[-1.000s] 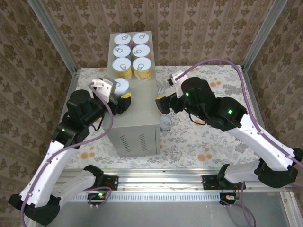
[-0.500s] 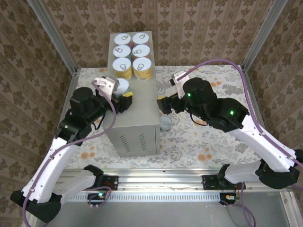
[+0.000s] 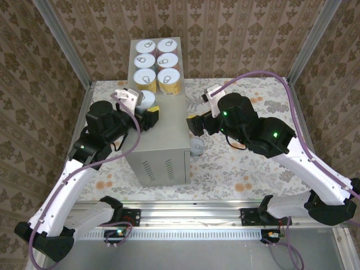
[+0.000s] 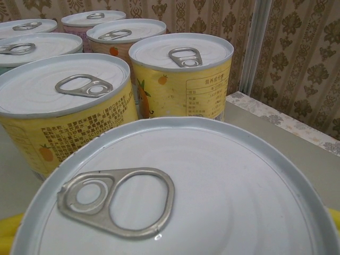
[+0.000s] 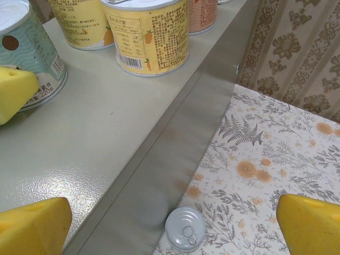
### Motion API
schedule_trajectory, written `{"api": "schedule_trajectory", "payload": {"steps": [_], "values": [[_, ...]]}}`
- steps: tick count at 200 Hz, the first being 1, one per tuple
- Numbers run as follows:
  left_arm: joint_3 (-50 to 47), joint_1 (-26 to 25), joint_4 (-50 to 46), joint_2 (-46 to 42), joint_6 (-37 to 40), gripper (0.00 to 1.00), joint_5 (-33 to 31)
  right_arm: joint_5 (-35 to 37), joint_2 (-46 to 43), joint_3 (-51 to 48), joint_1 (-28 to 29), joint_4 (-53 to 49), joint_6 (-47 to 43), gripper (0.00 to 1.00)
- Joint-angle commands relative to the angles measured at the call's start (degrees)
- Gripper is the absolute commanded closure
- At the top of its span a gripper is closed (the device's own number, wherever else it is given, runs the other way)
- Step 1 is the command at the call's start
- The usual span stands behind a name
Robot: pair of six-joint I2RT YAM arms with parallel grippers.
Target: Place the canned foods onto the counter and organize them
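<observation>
Clamping the teal can (image 3: pixel 147 100) in the left gripper (image 3: pixel 145 108), closed onto its sides, with a yellow pad (image 5: pixel 15 87) tight against the label as seen from the right wrist. Resting that can's base on the flat top of the counter (image 3: pixel 163 132), toward the left side, just in front of the six cans (image 3: pixel 156 62). Standing upright at the counter's far end in three rows of two, lids up, with the two yellow cans (image 4: pixel 180 79) nearest the held lid. Hovering with the right gripper (image 3: pixel 194 126) spread wide and empty over the counter's right edge, pads far apart at the bottom corners of its own camera. Sitting below on the floral floor (image 5: pixel 265 159), lid up, close against the counter's right wall: the last can (image 5: pixel 185 228).
</observation>
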Motion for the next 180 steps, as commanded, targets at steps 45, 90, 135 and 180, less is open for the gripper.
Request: {"api": "schedule_trajectory", "payload": {"steps": [45, 90, 135, 180], "values": [[1.8, 0.4, -0.6, -0.4, -1.1, 0.10, 0.0, 0.7, 0.2, 1.2, -0.3, 1.4, 1.1, 0.00], [2.4, 0.4, -6.6, -6.2, -0.2, 0.00, -1.9, 0.3, 3.1, 3.5, 0.5, 1.4, 1.6, 0.00], [1.6, 0.8, -12.0, -10.7, 0.9, 0.00, -4.4, 3.0, 6.9, 6.2, 2.7, 1.1, 1.9, 0.00], [1.4, 2.0, -12.3, -10.2, 1.4, 0.00, -4.2, 4.0, 10.1, 8.2, 3.8, 0.8, 2.3, 0.00]]}}
